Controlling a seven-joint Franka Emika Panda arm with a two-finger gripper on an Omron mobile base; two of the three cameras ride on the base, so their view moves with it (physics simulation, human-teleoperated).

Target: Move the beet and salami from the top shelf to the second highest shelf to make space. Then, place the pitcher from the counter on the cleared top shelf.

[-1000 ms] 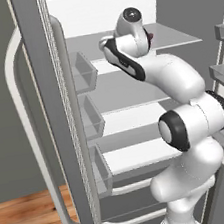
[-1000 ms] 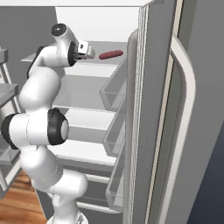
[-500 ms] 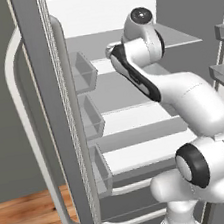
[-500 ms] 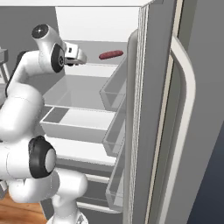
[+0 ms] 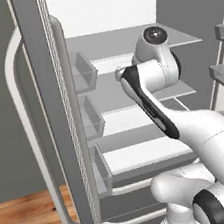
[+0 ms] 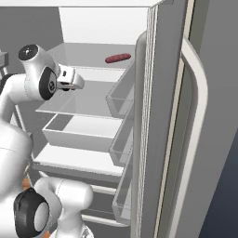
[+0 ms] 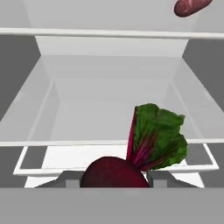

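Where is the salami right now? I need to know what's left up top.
The salami lies on the fridge's top shelf, toward its right side near the door bins; in the hand view it sits upper right, above the beet.

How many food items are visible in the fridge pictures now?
2. The beet sits between the claw tips, in front of the shelves. The salami lies on the top shelf. Others may be hidden.

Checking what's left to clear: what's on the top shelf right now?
The salami lies on the top shelf, toward its back. The beet is off it, held in the gripper. The arm hides part of the shelf's left end.
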